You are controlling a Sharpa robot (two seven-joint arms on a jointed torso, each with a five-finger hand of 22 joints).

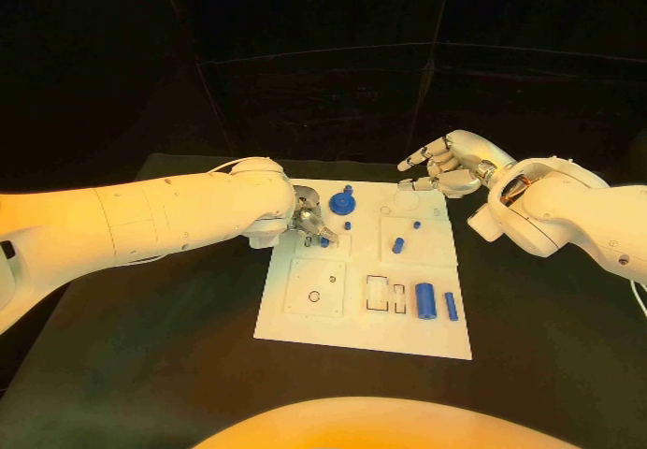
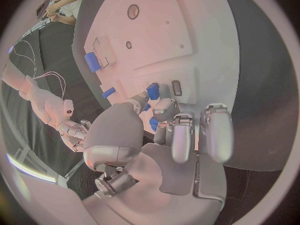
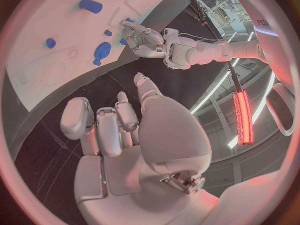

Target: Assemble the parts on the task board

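The white task board (image 1: 364, 323) is laid flat in the middle of the black worktop (image 1: 162, 327). The left hand (image 1: 308, 217) is lowered over the board's far left part, and a small blue part (image 2: 152, 91) is pinched between its thumb and a fingertip, right over the small slots in a raised white panel there; whether the part is already seated in a slot cannot be told. The other fingers (image 2: 215, 132) of that hand are curled above the board's edge.

Just beside that hand, a round blue knobbed part (image 1: 344, 199) is seen standing on the board. A small blue peg (image 1: 348, 225) is found near it, and a short blue cylinder (image 1: 398, 246) is seen standing upright toward the board's middle. Nearer the robot, a larger blue cylinder (image 1: 426, 301) and a slim blue bar (image 1: 451, 306) are laid side by side, next to rectangular cut-outs.

The right hand (image 1: 445, 164) is held off the board's far right corner, above the worktop, with nothing in it and its fingers loosely bent and apart.
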